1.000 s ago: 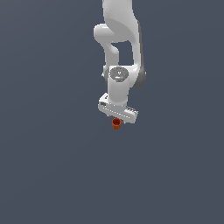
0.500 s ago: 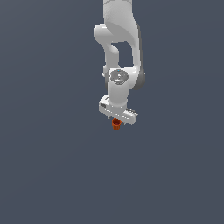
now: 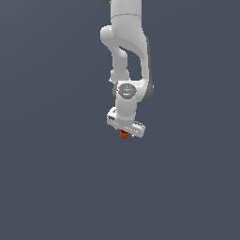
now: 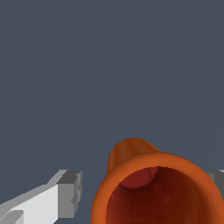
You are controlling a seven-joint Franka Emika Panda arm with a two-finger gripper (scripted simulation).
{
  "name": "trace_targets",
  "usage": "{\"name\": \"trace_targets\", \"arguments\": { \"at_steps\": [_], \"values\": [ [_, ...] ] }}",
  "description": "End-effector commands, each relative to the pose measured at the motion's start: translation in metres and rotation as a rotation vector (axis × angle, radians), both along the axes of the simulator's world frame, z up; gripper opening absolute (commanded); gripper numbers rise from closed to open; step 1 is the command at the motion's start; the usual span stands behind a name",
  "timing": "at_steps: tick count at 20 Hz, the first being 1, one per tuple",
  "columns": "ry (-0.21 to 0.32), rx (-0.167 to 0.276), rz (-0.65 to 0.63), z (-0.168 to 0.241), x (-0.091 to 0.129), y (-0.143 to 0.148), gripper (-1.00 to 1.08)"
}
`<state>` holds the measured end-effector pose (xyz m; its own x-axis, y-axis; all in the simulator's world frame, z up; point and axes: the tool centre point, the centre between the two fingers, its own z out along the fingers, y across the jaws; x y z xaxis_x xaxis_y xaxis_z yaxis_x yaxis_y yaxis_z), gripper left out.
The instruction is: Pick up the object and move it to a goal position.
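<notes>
Exterior view: the white arm (image 3: 125,51) is shown reaching down from the top edge over a plain dark grey ground (image 3: 51,178). The gripper (image 3: 124,133) is seen at its lower end, with its broad white body set slightly aslant, lower toward the exterior view's right. The cup (image 3: 124,134) is visible only as a small orange-brown patch directly beneath the gripper body, against its underside.

Wrist view: the cup (image 4: 155,186) is seen close up, its open mouth turned toward the camera. The flared rim, the darker reddish interior and the narrower base beyond are shown. One finger (image 4: 70,192), white with a grey pad, is seen to one side of the cup, with a narrow strip of ground between pad and rim. A grey sliver of the other finger (image 4: 217,177) is seen at the opposite side, right at the rim. The cup is thus placed between the two fingers; whether it is actually clamped cannot be told.
</notes>
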<state>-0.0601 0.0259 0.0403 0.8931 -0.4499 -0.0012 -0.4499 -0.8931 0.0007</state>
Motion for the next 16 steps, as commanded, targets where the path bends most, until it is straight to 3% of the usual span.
{"name": "trace_targets", "arguments": {
  "at_steps": [1, 2, 16],
  "values": [
    [-0.001, 0.0, 0.0, -0.0023, 0.0007, 0.0001, 1.0],
    [-0.001, 0.0, 0.0, -0.0023, 0.0007, 0.0001, -1.0],
    [-0.002, 0.0, 0.0, 0.0031, 0.002, 0.0002, -1.0]
  ]
}}
